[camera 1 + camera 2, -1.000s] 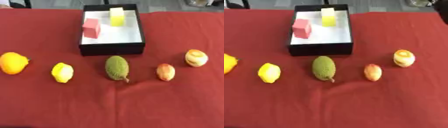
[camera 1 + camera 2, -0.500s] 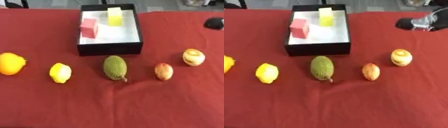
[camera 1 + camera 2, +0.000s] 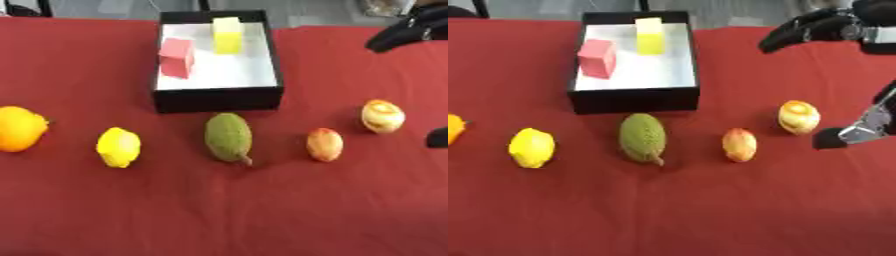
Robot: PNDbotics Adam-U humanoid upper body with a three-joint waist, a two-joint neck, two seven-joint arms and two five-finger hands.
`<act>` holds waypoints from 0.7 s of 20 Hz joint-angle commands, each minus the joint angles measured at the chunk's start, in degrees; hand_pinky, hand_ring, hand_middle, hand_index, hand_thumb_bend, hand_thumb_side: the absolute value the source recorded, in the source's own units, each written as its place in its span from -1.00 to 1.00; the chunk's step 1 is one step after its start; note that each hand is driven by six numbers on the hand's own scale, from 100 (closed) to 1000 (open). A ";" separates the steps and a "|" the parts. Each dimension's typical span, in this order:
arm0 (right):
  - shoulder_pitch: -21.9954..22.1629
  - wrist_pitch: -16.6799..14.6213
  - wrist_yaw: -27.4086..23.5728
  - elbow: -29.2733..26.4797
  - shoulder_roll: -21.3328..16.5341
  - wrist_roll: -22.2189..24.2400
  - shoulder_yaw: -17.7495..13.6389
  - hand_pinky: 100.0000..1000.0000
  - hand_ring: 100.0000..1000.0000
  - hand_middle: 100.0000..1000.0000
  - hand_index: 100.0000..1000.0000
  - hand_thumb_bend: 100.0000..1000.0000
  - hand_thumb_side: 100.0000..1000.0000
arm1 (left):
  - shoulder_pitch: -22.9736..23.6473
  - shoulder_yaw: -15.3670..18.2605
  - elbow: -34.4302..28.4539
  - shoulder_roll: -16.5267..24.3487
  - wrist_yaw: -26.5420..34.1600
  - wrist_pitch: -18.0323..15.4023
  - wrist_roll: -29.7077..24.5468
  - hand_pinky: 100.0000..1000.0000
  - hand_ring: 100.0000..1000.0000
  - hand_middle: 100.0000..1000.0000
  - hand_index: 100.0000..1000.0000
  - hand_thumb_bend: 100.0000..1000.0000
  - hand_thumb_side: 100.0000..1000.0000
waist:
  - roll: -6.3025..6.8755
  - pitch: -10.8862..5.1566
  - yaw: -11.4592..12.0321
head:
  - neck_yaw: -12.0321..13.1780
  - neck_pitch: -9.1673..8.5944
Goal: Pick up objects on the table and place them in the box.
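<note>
Five fruits lie in a row on the red cloth: an orange (image 3: 19, 128) at far left, a lemon (image 3: 118, 146), a green oval fruit (image 3: 228, 136), a red-yellow fruit (image 3: 325, 144), and a cream-and-orange round fruit (image 3: 799, 116). Behind them stands the black box (image 3: 219, 98) with a white floor, holding a pink block (image 3: 177, 56) and a yellow block (image 3: 227, 35). My right hand (image 3: 824, 25) reaches in from the right edge, open. Its fingers hang above and behind the round fruit, and its thumb (image 3: 859, 131) is low to the fruit's right. It touches nothing. The left hand is out of sight.
The red cloth (image 3: 227, 210) covers the whole table, with bare cloth in front of the fruit row. Dark chair or stand legs show past the far edge.
My right hand has come in from the upper right and now spreads near the cream-and-orange fruit. The fruits and the box have not moved.
</note>
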 commanded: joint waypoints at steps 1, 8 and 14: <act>0.50 -0.16 0.99 -0.93 -2.37 -1.18 -1.36 0.79 0.77 0.77 0.82 0.19 -0.68 | -0.54 0.59 -0.47 2.59 -0.24 -0.03 0.02 0.46 0.62 0.56 0.76 0.29 0.16 | 0.14 -1.32 -0.06 | 0.07 -0.70; 1.39 6.16 6.96 -0.82 -1.14 -9.54 -0.05 0.73 0.65 0.63 0.72 0.23 -0.70 | -0.68 0.37 -0.40 2.05 -0.02 0.01 -0.10 0.46 0.62 0.55 0.75 0.29 0.15 | 0.44 -1.00 -0.06 | -0.64 -0.46; 2.18 10.23 11.81 2.15 0.44 -12.39 1.94 0.68 0.57 0.55 0.70 0.24 -0.68 | -0.91 0.29 -0.39 1.87 0.04 0.06 -0.17 0.46 0.62 0.55 0.75 0.29 0.15 | 0.61 -0.79 0.17 | -1.39 -0.52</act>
